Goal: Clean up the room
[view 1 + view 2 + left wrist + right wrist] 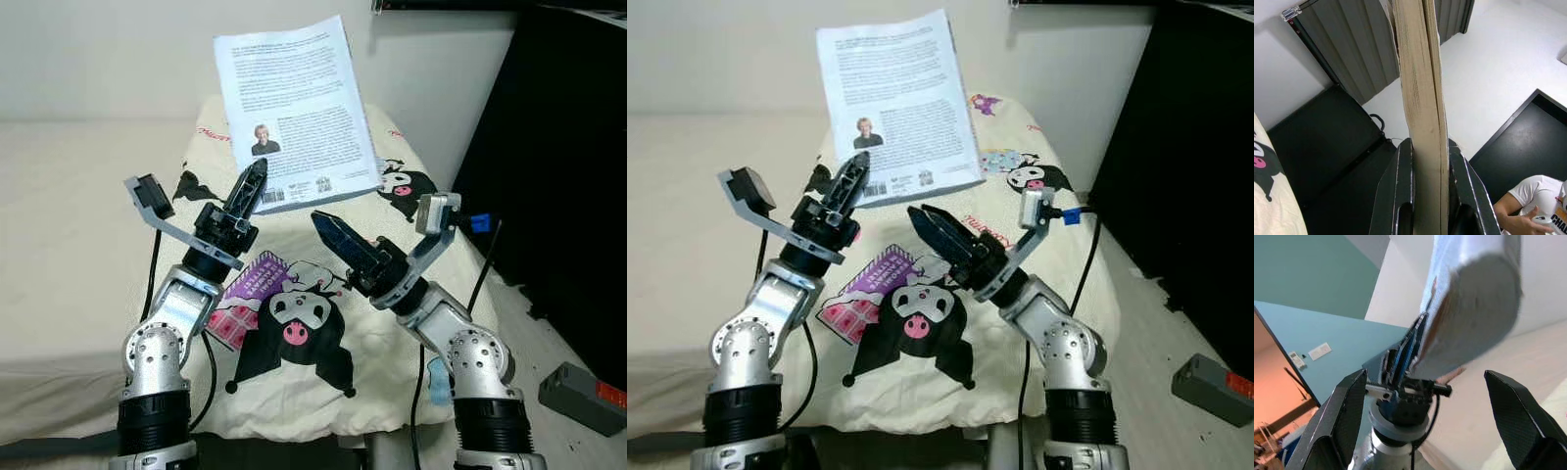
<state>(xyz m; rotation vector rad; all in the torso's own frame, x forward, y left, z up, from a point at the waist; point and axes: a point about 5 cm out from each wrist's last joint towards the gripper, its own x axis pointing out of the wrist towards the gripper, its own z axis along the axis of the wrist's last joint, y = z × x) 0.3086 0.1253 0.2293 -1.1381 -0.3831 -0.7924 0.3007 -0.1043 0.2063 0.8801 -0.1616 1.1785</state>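
1. Head views: the left gripper (257,179) is clamped on the bottom edge of a book (294,113) and holds it upright above the far end of the cartoon-print tablecloth (387,343). The book's back cover faces the camera and its long axis runs up and slightly away. The right gripper (330,233) hovers just below and to the right of the book, fingers apart and empty, pointing towards it; the left arm has the job.
2. Left wrist view: both black fingers (1399,196) pinch the book's page block edge-on, and the book rises straight out from between them. A person's arm (1528,215) shows low in the corner.
3. Right wrist view: the two fingers (1342,421) stand wide apart, looking up at the book's blurred underside and the left gripper beyond.
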